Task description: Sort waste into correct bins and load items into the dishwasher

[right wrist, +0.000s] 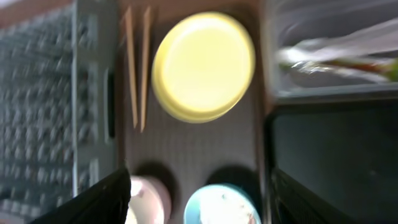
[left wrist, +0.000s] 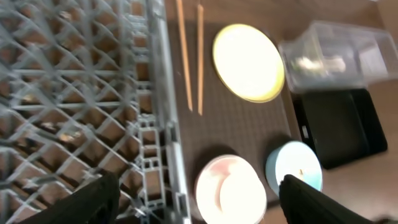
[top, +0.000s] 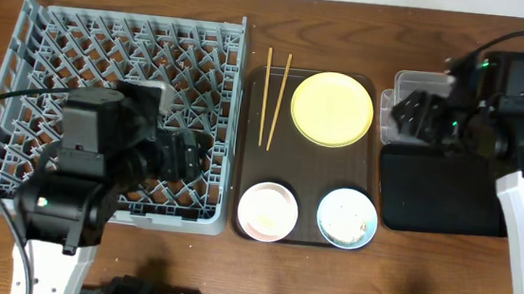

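- The left hand hangs over the lower right part of the grey dish rack, which fills the left of the overhead frame. Its fingers are spread wide with nothing between them.
- The right hand is at the upper right of the frame, above the clear tub. Its fingers are likewise spread and empty.
- Inside the tub lies a wrapper showing green and orange, though it is blurred.
- The black tray lies just below the tub.
- The brown serving tray sits in the centre, just beside the rack.
- On it are the yellow plate at upper right and the chopsticks side by side at upper left.
- The white dish is at its lower left.
- The light blue bowl is at its lower right, with white scraps inside.
- Everything rests on the wooden table.
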Motion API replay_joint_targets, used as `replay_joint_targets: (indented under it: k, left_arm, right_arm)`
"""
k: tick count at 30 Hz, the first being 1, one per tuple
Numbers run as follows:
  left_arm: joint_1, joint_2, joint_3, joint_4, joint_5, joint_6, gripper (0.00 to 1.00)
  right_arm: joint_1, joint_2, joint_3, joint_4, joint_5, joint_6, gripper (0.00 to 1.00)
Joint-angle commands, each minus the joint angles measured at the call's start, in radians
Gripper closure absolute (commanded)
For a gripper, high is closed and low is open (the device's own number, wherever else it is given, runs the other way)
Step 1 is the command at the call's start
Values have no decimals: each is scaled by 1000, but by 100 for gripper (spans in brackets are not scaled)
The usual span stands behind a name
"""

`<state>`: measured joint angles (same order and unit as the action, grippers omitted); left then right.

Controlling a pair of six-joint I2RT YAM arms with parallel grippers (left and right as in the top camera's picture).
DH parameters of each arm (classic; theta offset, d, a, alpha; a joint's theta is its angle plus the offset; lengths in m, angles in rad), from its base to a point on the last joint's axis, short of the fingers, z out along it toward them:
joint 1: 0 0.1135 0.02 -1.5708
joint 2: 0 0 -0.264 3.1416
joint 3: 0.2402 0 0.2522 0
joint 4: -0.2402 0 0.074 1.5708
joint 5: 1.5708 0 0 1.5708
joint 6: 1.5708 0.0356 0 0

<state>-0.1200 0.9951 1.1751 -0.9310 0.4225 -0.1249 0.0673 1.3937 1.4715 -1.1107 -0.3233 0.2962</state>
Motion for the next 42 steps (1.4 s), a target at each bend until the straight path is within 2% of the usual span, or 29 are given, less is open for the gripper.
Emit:
replay_joint_targets:
  k: [1, 9, 12, 18, 24, 26, 28, 30, 32, 37, 42]
  left_arm:
    - [-73, 31, 23, -19, 14, 19, 19]
    - [-269, 88, 23, -55, -142, -14, 21]
    - [-314, 111, 23, -54, -147, -31, 22]
    - [-368, 191, 23, -74, -148, -52, 33]
    - [-402, 282, 23, -79, -147, -95, 35]
    - [-414, 303, 23, -79, -150, -98, 35]
    - [-415, 313, 23, -92, -182, -99, 35]
    - [-411, 310, 23, -114, -259, -124, 35]
    - [-396, 295, 23, -130, -322, -153, 35]
    - [-290, 217, 35, -130, -337, -244, 33]
    - [-143, 107, 36, -131, -331, -277, 23]
  right_arm:
    - [45, 2, 0, -29, -50, -61, 31]
    - [124, 14, 0, -87, -6, -48, 32]
    - [139, 24, -1, -101, 69, 16, 31]
    - [142, 43, -1, -95, 95, 48, 30]
    - [143, 52, -1, -97, 95, 47, 31]
    - [143, 52, -1, -100, 94, 46, 35]
    - [146, 52, -1, -102, 33, -25, 41]
    - [165, 54, -5, -111, -91, -144, 42]
    - [206, 54, -19, -122, -155, -198, 42]
    - [383, 59, -118, -65, -145, -196, 43]
    - [542, 65, -254, 58, -5, -119, 45]
